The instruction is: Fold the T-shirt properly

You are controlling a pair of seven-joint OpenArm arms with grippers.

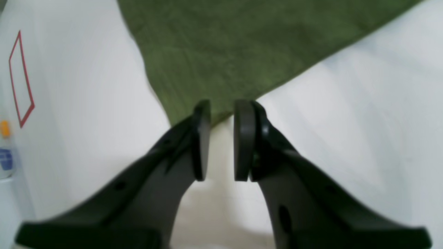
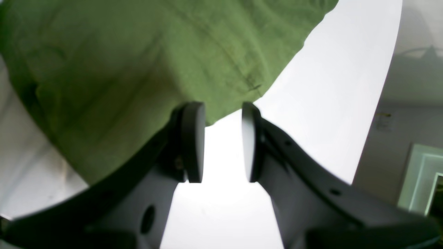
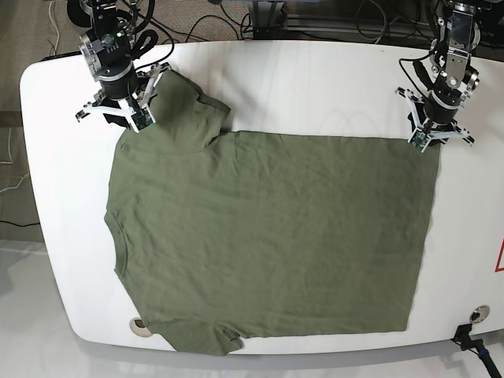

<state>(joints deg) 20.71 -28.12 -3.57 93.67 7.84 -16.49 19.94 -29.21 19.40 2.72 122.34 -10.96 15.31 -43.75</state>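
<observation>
Left wrist camera first: the left tool hangs over the white desk with its two dark pads a narrow gap apart and nothing between them. The big plain olive-green cotton T-shirt lies straight ahead of it, one pointed corner of the cloth reaching right up to the pad tips. So the corner is dead in line with the gap, and the tool only has to go forward and down.

Over to the right wrist camera: the right tool is parted a little wider, also empty. The T-shirt fills the view ahead and to one side, its stitched sleeve edge ending just past the pad tips.

Now the base view. The T-shirt lies flat on the desk, long axis running side to side, collar towards the right arm. The right tool sits at the far sleeve; the left tool sits at the far hem corner. Each arm is nearest its own end of that far edge, so I'd expect the pair to pinch there and carry that edge over the cloth.
</observation>
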